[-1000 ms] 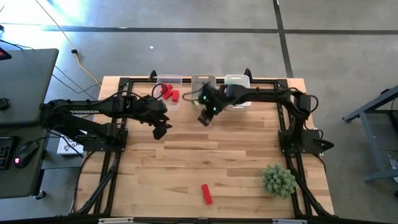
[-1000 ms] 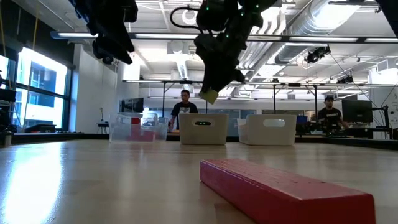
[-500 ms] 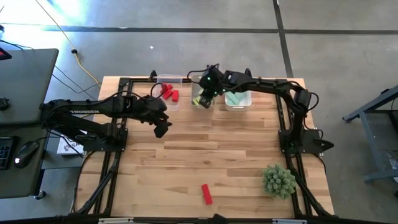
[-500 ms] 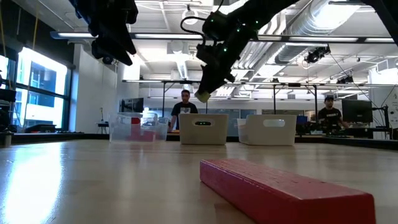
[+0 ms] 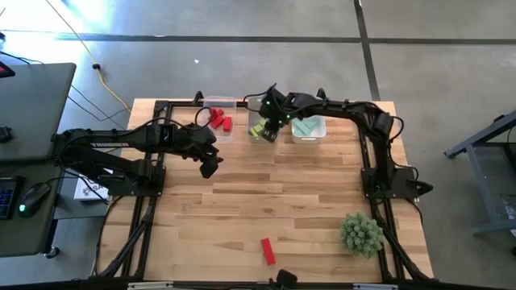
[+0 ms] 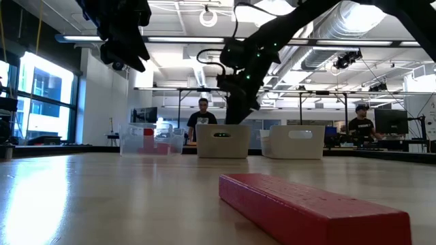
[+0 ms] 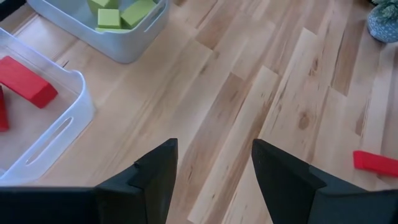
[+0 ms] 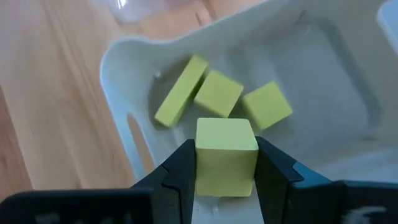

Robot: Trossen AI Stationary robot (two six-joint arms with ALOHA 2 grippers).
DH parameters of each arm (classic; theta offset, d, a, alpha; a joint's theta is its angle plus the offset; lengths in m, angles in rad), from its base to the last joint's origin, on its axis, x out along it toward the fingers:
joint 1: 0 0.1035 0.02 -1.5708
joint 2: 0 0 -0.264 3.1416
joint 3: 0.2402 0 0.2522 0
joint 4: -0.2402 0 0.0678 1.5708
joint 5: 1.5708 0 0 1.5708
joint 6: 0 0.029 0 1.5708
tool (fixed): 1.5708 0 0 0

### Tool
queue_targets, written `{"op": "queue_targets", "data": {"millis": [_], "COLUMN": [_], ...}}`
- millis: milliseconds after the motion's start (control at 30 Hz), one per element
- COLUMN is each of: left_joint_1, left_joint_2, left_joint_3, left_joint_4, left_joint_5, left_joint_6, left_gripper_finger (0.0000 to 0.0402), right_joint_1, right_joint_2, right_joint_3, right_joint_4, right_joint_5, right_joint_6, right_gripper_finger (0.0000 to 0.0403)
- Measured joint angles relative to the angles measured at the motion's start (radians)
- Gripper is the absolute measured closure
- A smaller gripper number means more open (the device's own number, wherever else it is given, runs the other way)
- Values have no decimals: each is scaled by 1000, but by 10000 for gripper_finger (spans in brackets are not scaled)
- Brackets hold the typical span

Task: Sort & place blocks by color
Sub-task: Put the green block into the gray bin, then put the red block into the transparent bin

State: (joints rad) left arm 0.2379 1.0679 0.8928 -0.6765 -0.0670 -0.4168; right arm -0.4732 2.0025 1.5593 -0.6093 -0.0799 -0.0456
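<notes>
Near edge of table: one red bar [image 5: 267,250], lying flat and alone, still unsorted. It fills the foreground of the low view. Fake plant [image 5: 361,233] stands to its right, well apart.

Mid table, left: left gripper [image 5: 209,167], held above bare wood between the red bar and the bins. Fingers apart, nothing between them. Arm waits.

Far edge, three bins in a row:
- Left bin [image 5: 218,102]: red blocks [image 5: 219,122] inside.
- Middle bin [image 8: 118,68]: three yellow-green blocks [image 8: 217,94] on its floor, one bar and two cubes, close together.
- Right bin [image 5: 309,104]: teal blocks [image 5: 305,127] inside.

Far edge, above the middle bin: right gripper [image 8: 226,163], fingers clamped on a yellow-green cube [image 8: 226,150]. The cube hangs over the bin's opening, above the three blocks already there and not touching them.

Step in hand: dropping the yellow-green cube into its matching bin. Sorting looks nearly finished, with only this cube and the red bar outside a bin.

Next move calls for: parting the right fingers while the cube is over the bin's inside, clear of the near wall, then lifting away. After that the red bar needs fetching to the left bin; the left arm seems better placed for it.
</notes>
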Motion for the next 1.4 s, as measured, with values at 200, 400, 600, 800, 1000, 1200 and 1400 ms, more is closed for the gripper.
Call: {"op": "queue_targets", "data": {"millis": [200,400,600,800,1000,1200,1400], "left_joint_1": [0,0,0,-1,-3,-3,-3], "left_joint_2": [0,0,0,0,0,-1,-15], "left_joint_3": [0,0,0,0,0,0,0], "left_joint_4": [0,0,0,0,-24,-143,-251], "left_joint_5": [-1,-1,-1,-1,-1,-43,-51], "left_joint_6": [-1,0,0,11,68,145,226], "left_gripper_finger": [206,206,206,206,206,206,206], "right_joint_1": [0,0,0,4,47,151,280], "right_joint_2": [14,14,14,14,13,13,12], "right_joint_3": [0,0,31,146,270,340,347], "right_joint_4": [-15,-34,-70,-212,-382,-455,-464], "right_joint_5": [9,62,75,0,-41,-41,-43], "right_joint_6": [3,6,47,144,264,434,656], "right_gripper_finger": [297,229,197,194,193,192,192]}}
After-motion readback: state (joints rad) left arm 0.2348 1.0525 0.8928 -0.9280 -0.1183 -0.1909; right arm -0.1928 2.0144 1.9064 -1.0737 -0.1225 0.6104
